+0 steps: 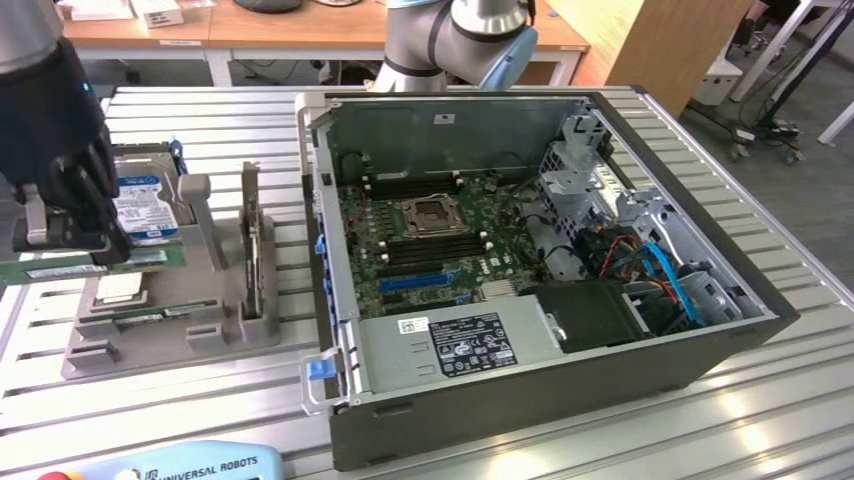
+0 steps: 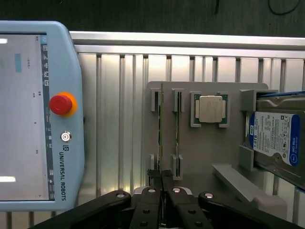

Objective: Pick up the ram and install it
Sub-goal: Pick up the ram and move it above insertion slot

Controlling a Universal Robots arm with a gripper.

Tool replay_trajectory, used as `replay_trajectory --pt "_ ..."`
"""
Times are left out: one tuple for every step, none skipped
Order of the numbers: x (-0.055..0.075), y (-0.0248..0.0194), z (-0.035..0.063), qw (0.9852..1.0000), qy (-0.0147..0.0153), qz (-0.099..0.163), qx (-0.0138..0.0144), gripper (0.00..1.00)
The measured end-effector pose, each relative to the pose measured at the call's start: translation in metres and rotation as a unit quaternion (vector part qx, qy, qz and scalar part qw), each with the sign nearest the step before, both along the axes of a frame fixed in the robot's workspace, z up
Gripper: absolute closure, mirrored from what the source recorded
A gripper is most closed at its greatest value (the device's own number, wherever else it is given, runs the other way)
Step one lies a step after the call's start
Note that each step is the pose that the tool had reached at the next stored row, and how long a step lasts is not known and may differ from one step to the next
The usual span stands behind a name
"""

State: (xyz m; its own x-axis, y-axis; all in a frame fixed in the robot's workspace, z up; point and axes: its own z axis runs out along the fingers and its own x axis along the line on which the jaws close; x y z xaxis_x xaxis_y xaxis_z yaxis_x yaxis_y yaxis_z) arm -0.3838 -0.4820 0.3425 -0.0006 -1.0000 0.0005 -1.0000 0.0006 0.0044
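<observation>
The ram [image 1: 131, 259] is a thin green stick with a white sticker. My gripper [image 1: 64, 243] is shut on it at the exterior view's left, just above the grey parts holder [image 1: 174, 335]. From the wrist, the ram [image 2: 162, 126] shows edge-on, running along one slot of the holder [image 2: 200, 152], with my gripper [image 2: 162, 177] pinched on its near end. A second green stick [image 2: 177, 129] stands in the slot beside it. The open computer case [image 1: 667, 370] lies to the exterior view's right, its motherboard [image 1: 441, 255] facing up.
The holder also carries a square silver processor [image 2: 211, 109] and a blue-labelled hard drive [image 2: 274, 138]. A light blue teach pendant [image 2: 38, 114] with a red stop button lies on the slatted aluminium table [image 2: 119, 119]. Inside the case are blue cables [image 1: 667, 280] and a drive cage [image 1: 587, 170].
</observation>
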Motion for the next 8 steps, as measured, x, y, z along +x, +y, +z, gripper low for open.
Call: replay_trajectory --pt "0.000 0.0000 0.0041 1.0000 0.0000 0.000 0.0000 0.89" --pt "0.000 0.0000 0.0086 1.0000 0.0000 0.000 0.0000 0.89" --pt "0.000 0.0000 0.0128 1.0000 0.0000 0.000 0.0000 0.89" --pt "0.000 0.0000 0.0170 1.0000 0.0000 0.000 0.0000 0.89" --pt "0.000 0.0000 0.0217 1.0000 0.0000 0.000 0.0000 0.89" --pt "0.000 0.0000 0.0259 1.0000 0.0000 0.000 0.0000 0.89" --pt "0.000 0.0000 0.0300 1.0000 0.0001 0.000 0.0000 0.89" --pt "0.000 0.0000 0.0338 1.0000 0.0000 0.000 0.0000 0.89"
